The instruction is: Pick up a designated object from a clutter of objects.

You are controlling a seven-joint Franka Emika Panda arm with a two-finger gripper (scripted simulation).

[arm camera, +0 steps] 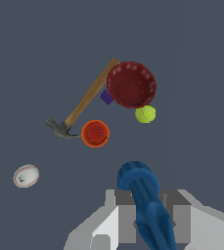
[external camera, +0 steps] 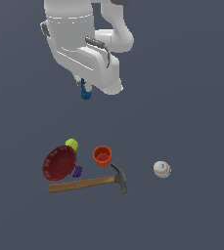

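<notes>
The tiny dark-blue pawn-like piece [external camera: 85, 91] hangs under my white arm, well above the other objects in the exterior view. In the wrist view it [arm camera: 145, 195] sits between my grey fingers [arm camera: 125, 217], base pointing away from the camera. My gripper [external camera: 83, 83] is shut on it. Below lie the dark red bowl [external camera: 58, 163], yellow-green ball [external camera: 72, 144], orange cup [external camera: 102, 156], small purple piece [external camera: 77, 171], wooden-handled hammer [external camera: 86, 182] and white baseball [external camera: 162, 169].
The clutter also shows in the wrist view: bowl [arm camera: 131, 84], ball [arm camera: 145, 114], cup [arm camera: 95, 133], hammer [arm camera: 86, 100], purple piece [arm camera: 106, 96], baseball [arm camera: 26, 176]. All rest on a flat dark grey surface.
</notes>
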